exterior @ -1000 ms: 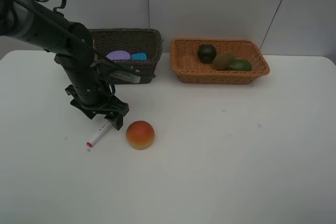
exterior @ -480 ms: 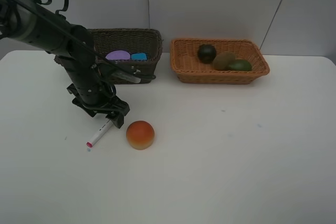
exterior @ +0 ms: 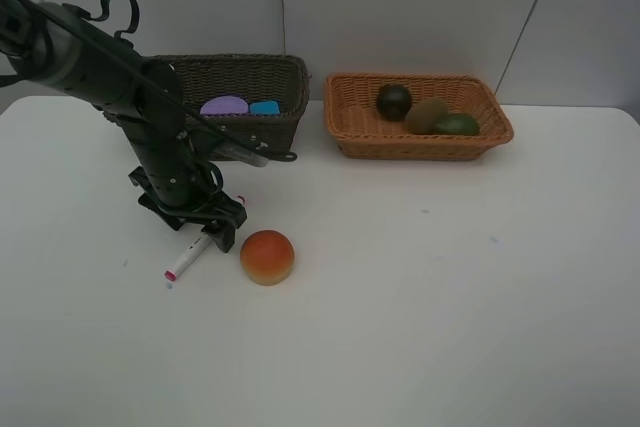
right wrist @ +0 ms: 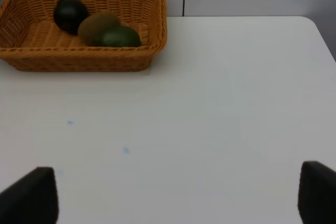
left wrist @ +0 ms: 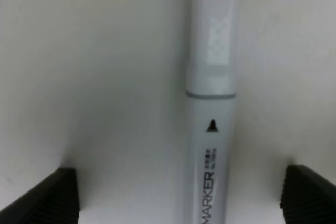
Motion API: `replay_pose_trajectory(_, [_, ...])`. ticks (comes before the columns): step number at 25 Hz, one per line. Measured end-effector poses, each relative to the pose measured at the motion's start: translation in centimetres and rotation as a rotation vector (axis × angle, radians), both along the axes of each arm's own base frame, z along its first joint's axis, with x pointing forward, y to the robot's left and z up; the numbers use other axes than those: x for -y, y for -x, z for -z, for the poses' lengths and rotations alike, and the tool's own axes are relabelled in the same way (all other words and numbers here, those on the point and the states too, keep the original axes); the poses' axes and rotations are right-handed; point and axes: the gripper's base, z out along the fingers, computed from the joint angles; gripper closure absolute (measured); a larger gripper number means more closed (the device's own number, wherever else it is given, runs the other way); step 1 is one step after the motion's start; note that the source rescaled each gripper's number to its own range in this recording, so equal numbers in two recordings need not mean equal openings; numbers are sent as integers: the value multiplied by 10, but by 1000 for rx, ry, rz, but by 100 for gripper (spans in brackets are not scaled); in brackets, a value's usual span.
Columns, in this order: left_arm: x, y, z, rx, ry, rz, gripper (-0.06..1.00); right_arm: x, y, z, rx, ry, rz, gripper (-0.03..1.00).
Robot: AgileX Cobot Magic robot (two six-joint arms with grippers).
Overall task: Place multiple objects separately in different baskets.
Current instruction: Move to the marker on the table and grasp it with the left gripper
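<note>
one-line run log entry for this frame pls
left gripper: open, straddling white marker on table | right gripper: open, empty | orange-red fruit: unsorted

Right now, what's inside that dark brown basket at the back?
Inside the dark brown basket a purple lid and a blue block show above the front wall. Whatever lies lower is hidden by that wall and the robot's arm.
</note>
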Motion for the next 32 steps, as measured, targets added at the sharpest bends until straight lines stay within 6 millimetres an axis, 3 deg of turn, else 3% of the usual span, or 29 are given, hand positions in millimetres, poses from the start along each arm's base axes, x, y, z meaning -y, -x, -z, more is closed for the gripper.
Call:
replay_pose_trajectory(3, [0,0,0,0,0,-3,-4,0,0,0,0,0,0,-3])
replay_pose_trajectory(5, [0,0,0,2,1,-4,6,0,0,0,0,0,0,-3])
replay_pose_trajectory(7, [0,0,0,4,2,-5,23,0,0,0,0,0,0,-3])
replay_pose_trajectory(12, [1,-2,0,19,9,-7,94,0,0,0,0,0,0,-3])
replay_pose_trajectory(32, [1,-2,0,21,12,-9,93,0,0,0,0,0,0,-3])
